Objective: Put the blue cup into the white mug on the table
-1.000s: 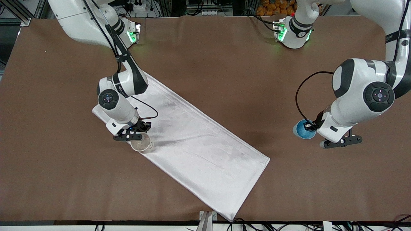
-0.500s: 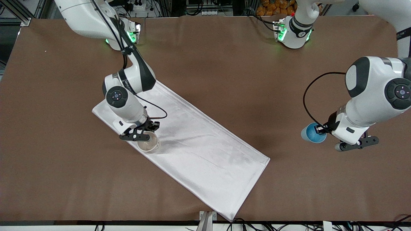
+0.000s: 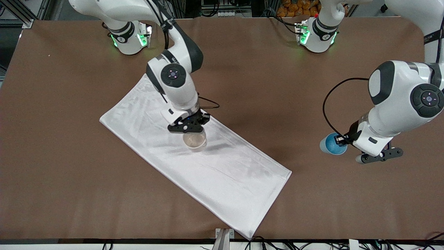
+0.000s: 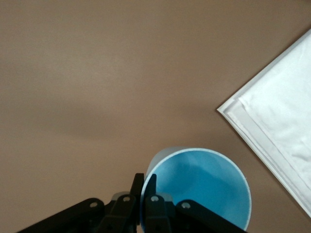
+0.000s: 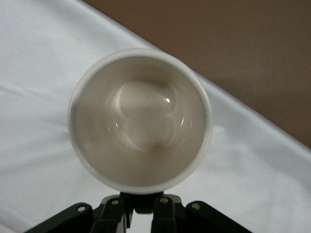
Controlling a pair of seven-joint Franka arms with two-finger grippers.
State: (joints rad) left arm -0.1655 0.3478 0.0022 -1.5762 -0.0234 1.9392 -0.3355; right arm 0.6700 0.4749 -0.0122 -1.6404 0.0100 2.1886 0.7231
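1 white cloth [image 3: 194, 163] on brown table [image 3: 69, 173].

**Item count**

Blue cup [image 3: 332, 146]: 1. White mug [image 3: 195, 141]: 1. White folded cloth [image 3: 222, 170]: 1. Brown table [image 3: 69, 180]: 1. Franka arms: 2, each with one two-finger gripper; right gripper [image 3: 189, 127], left gripper [image 3: 347, 143].

A robotics lab is indicated: two arm bases [image 3: 129, 34] are bolted along one table [image 3: 69, 173] edge, with cables [image 3: 263, 243] trailing off that same edge.
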